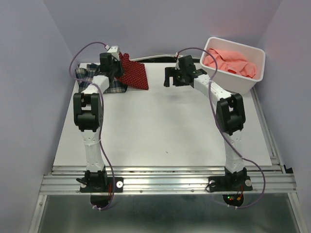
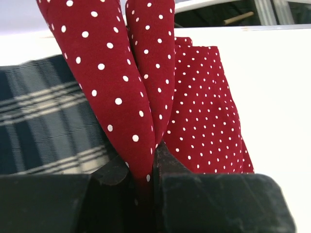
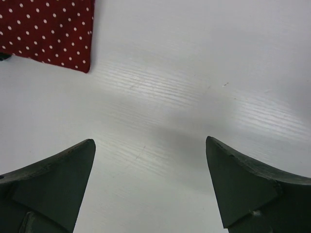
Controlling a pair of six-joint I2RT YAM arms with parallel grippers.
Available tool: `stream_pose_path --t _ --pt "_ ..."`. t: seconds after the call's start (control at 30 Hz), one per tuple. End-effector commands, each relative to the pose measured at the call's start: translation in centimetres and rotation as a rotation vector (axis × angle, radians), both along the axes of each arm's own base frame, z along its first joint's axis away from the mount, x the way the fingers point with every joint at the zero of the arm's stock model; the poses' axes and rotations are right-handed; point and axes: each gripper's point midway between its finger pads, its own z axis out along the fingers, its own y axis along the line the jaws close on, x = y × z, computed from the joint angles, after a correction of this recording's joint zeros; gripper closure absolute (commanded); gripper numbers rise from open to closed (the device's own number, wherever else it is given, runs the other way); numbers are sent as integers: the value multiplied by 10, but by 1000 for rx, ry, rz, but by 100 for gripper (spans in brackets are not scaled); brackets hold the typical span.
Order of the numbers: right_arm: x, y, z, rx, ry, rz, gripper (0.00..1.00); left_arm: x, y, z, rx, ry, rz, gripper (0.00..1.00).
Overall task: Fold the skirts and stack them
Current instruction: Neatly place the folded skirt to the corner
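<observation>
At the far left of the table point(image 1: 160, 126), the left gripper point(image 2: 151, 158) is clamped on a gathered fold of the dark red, white-dotted skirt point(image 2: 204, 116), which lies partly on the plaid skirt point(image 2: 43, 121). The right gripper point(image 3: 150, 184) hovers wide open, empty. Light and limp, the cloth will likely sag; hem corners seem the better hold.

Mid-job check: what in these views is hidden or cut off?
- Top view: dark green-navy-white plaid cloth skirt partly under the left arm; fold unreadable.
- Top view: salmon-pink cloth skirt sits low in the white plastic bin, wall hiding part.
- Left wrist view: dark red white-dotted cloth skirt runs off the top edge above the left gripper.
</observation>
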Motion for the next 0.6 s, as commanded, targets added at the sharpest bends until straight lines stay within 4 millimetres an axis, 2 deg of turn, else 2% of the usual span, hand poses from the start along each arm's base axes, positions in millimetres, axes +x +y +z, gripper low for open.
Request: stream_pose_path --t 0.0,0.13,0.2,0.23,0.3,0.43,0.57 --pt "1 8 27 27 -68 31 0 17 22 68 71 -151 -19 100" --pt "-1 11 22 42 -48 42 0 18 38 83 98 -174 -19 100" --pt "-2 12 19 47 -40 47 0 14 35 89 93 -174 -41 100" --pt "-2 13 19 48 -39 48 0 13 51 91 91 -174 -34 100" --pt "-3 13 18 45 -36 53 0 9 53 98 93 -184 -44 100" --pt "-2 14 18 47 -36 56 0 3 64 104 79 -188 -46 100" --pt "-3 14 15 46 -26 58 0 2 85 107 46 -185 -20 100"
